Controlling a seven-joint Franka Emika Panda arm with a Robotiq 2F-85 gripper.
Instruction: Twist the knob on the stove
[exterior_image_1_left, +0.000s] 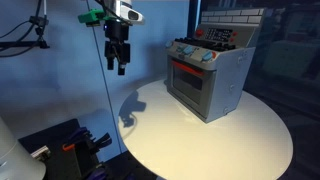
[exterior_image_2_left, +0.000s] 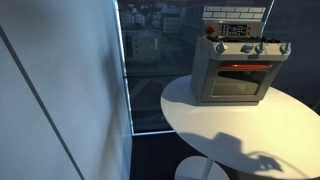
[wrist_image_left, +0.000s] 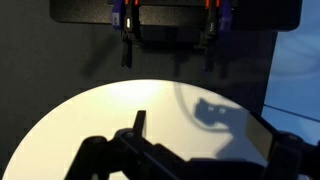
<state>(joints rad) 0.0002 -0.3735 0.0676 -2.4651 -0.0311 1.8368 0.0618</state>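
Gripper (exterior_image_1_left: 119, 66) apart from toy stove (exterior_image_1_left: 208, 78)

It hangs in the air near the white table's (exterior_image_1_left: 190, 142) left edge, fingers (wrist_image_left: 127, 42) spread, grasping nothing. I see the stove standing well apart at the table's back.

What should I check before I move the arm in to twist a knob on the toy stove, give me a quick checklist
1. Gripper open and empty: ok; in the wrist view its fingers stand apart with nothing between them.
2. Stove upright on the table: ok in both exterior views.
3. Knobs on the front, uncovered: ok.
4. Gripper close to the knobs: not ok; it hangs apart from the stove, off to its side.
5. Knobs seen by the wrist camera: not ok; it shows mostly the table.
6. How each knob is turned: cannot tell, too small.
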